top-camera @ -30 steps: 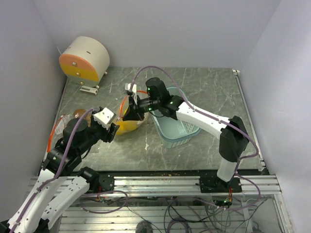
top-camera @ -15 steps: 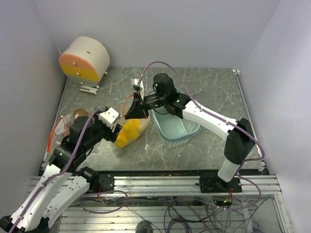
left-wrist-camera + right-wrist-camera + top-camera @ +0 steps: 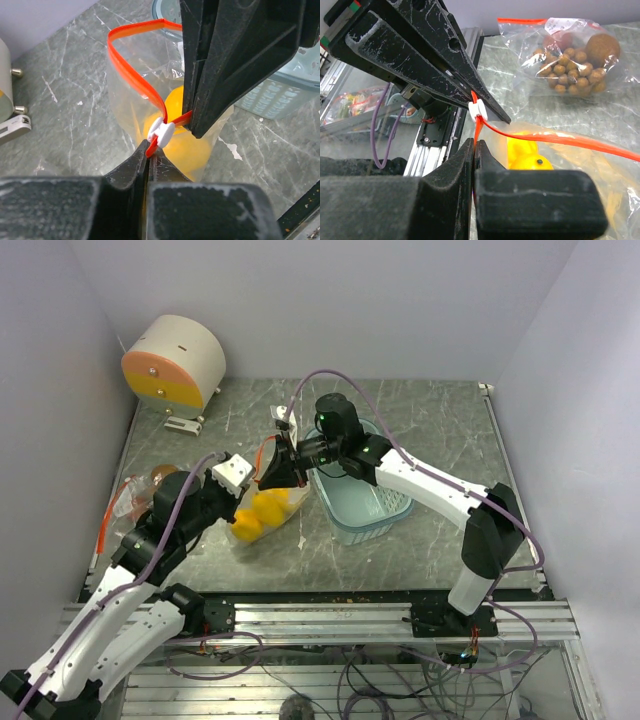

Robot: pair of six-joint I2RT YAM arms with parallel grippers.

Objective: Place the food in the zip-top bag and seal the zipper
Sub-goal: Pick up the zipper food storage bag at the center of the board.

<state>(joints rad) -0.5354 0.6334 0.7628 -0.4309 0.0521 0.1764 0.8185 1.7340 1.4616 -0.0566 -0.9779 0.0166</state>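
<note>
Two grippers are clamping one orange zipper (image 3: 131,67) on a clear bag (image 3: 125,97) at mid-table, just left of a blue basket (image 3: 392,508). The left gripper (image 3: 149,156) is pinching the strip's near end, and the right gripper (image 3: 475,146) is squeezing it just beside the white slider (image 3: 161,132). Over the last second the left gripper has closed on the strip, and the lemons (image 3: 258,515) are settling low inside the bag. Beyond the right gripper the mouth is gaping, so sealing is probably only beginning.
</note>
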